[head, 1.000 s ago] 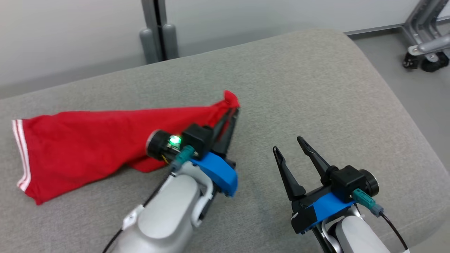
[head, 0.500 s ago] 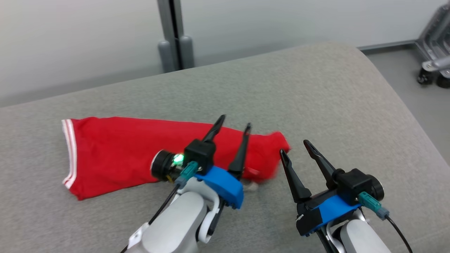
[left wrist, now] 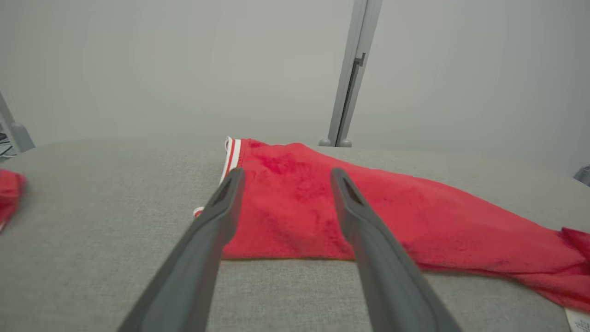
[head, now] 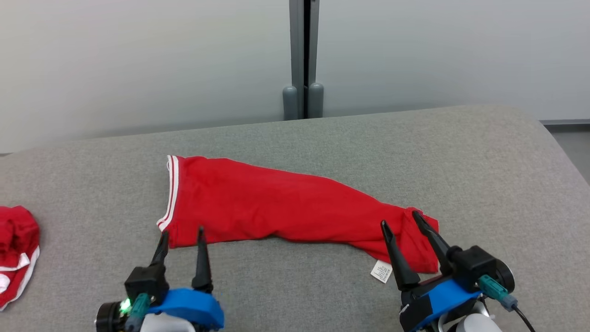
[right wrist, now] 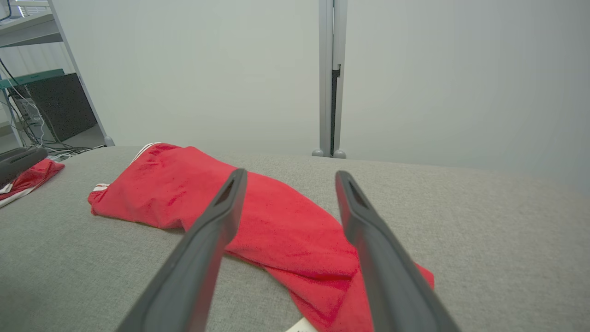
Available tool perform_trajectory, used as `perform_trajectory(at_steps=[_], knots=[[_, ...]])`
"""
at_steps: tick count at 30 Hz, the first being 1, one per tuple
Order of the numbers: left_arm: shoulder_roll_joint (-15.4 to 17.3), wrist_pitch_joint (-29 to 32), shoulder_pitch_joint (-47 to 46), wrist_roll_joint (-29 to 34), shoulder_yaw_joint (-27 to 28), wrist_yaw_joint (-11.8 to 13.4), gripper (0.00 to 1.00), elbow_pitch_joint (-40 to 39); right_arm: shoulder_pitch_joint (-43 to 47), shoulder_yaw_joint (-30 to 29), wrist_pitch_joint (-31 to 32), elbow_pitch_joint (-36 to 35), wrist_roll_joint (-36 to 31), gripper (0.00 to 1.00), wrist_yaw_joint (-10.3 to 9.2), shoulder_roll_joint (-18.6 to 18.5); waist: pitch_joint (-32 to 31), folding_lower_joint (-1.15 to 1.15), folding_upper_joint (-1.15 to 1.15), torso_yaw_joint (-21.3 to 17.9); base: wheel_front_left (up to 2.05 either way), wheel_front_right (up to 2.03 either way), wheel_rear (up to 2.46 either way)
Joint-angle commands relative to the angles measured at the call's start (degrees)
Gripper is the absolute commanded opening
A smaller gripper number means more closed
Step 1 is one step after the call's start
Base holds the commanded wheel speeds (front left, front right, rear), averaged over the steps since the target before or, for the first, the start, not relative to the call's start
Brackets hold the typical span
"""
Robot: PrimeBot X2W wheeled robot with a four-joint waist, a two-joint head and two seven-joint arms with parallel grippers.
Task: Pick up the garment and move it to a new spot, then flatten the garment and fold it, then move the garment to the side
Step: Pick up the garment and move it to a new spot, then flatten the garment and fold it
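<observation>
A red garment [head: 276, 210] with a white-striped hem lies stretched in a long bunched strip across the grey cushion [head: 322, 138], with a white label at its right end. My left gripper [head: 181, 231] stands open just in front of the garment's left, striped end, with nothing between its fingers. In the left wrist view the left gripper [left wrist: 286, 171] frames that end of the garment [left wrist: 392, 207]. My right gripper [head: 401, 217] is open over the garment's right end, holding nothing. The right wrist view has the garment [right wrist: 286, 226] lying below the open right gripper [right wrist: 289, 171].
A second red cloth with white trim [head: 16, 249] lies at the cushion's far left edge. A grey post [head: 303, 60] stands against the pale wall behind the cushion. Shelving and cables [right wrist: 32, 101] show at the left in the right wrist view.
My left gripper has opened and let go of the garment's end, which dropped flat. That gripper then drew back to the garment's left end. The head camera has turned.
</observation>
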Motion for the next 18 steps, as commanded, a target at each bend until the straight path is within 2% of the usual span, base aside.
perform_trajectory(at_steps=[1, 8, 18], knots=[[-0.1, -0.2, 1.9, 0.8, 2.0, -0.2, 1.00, -1.1, 1.3, -0.2, 0.0, 0.2, -0.4, 1.00, 0.01, -0.1, -0.3, 0.00, 0.01, 0.3, 0.00, 0.00, 0.00], [-1.7, -0.2, 9.1, 4.7, 8.6, -2.5, 1.00, -3.5, 3.4, -1.8, 0.0, 0.4, -0.6, 1.00, 0.01, -0.1, -1.6, 0.00, 0.01, 1.9, 0.00, 0.00, 0.00], [-2.7, -0.2, 8.1, 6.4, 10.4, -4.8, 1.00, -2.4, 3.0, -2.7, 0.0, 1.5, -1.5, 1.00, 0.01, -0.1, -0.2, 0.00, 0.01, 1.8, 0.00, 0.00, 0.00]])
